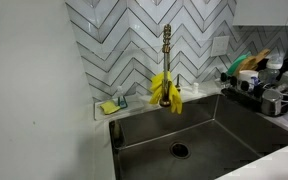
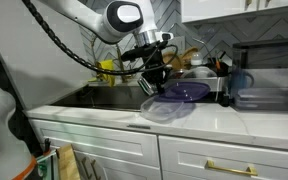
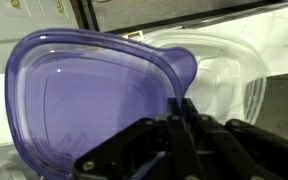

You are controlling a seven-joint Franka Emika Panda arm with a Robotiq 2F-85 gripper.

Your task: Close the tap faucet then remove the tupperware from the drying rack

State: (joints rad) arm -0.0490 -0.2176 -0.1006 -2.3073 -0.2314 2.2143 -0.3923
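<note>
An exterior view sat close above the sink [image 1: 229, 128], facing tiled wall [image 1: 104, 40] and tap faucet [image 1: 167, 50], an exterior view stood farther back, looked along the counter [image 2: 219, 122], both shared the sink, probably the drying rack [image 1: 256, 95], wrist view looked tightly past the gripper [image 3: 178, 118].

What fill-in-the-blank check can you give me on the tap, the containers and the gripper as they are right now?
1. The gloves draped over the tap faucet are ____ in colour.
2. In the wrist view, the container beside the clear tupperware is tinted ____.
3. The gripper has its jaws ____.
Missing words: yellow; purple; shut.
</note>
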